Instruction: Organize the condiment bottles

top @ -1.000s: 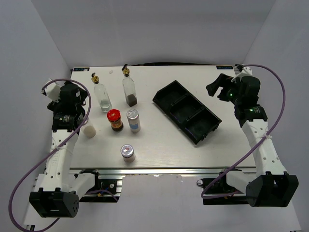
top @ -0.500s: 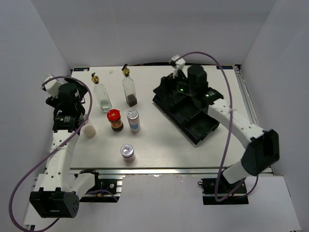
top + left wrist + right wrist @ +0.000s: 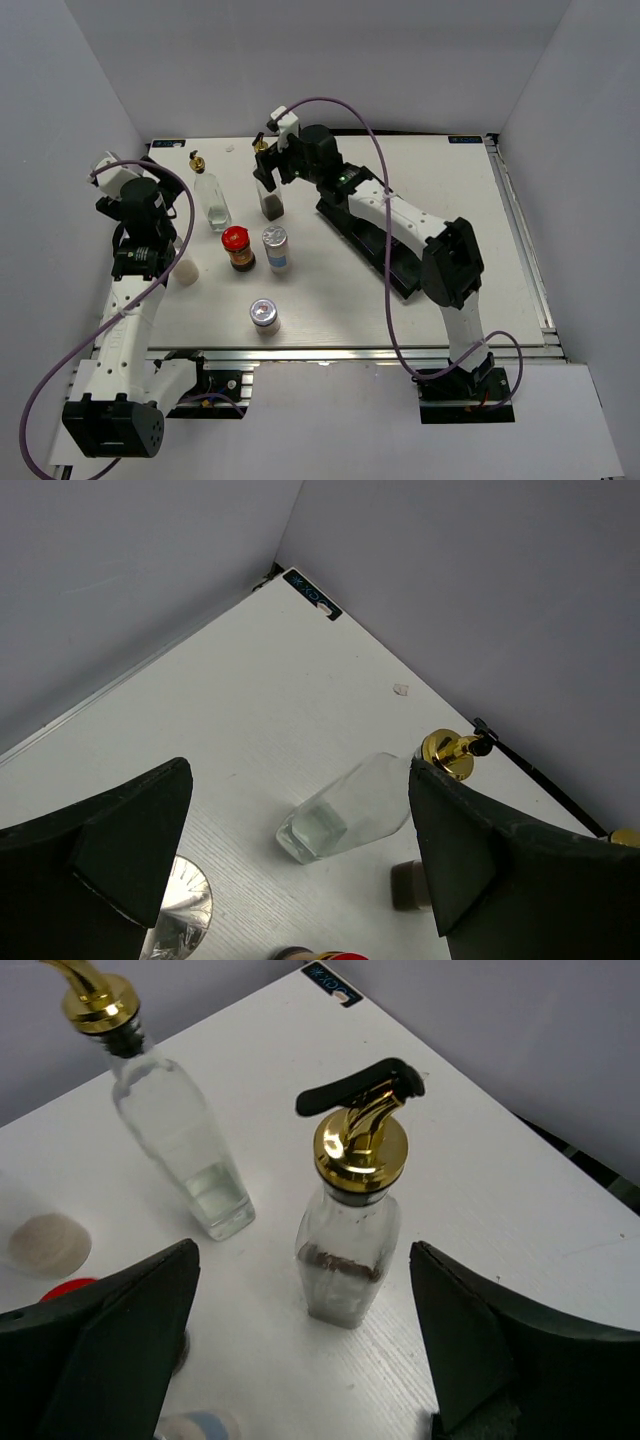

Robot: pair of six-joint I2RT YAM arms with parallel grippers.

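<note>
Two tall glass bottles with gold pourers stand at the back: one with clear liquid [image 3: 211, 197] [image 3: 350, 805] [image 3: 180, 1150], one with dark contents [image 3: 268, 195] [image 3: 350, 1250]. A red-lidded jar [image 3: 237, 247], a silver-capped shaker [image 3: 275, 248], a second shaker [image 3: 264, 315] and a small pale shaker [image 3: 184, 271] stand in front of them. My right gripper [image 3: 275, 168] [image 3: 305, 1360] is open, its fingers just short of the dark-contents bottle, not touching it. My left gripper [image 3: 160, 205] [image 3: 300, 880] is open and empty, left of the clear bottle.
The black three-compartment tray [image 3: 400, 265] lies diagonally right of centre, partly under my right arm. White walls close in the back and both sides. A purple cable loops above the right arm.
My right arm has swung from the far right, over the tray, to the dark-contents bottle at the back. My left gripper has shifted slightly.
</note>
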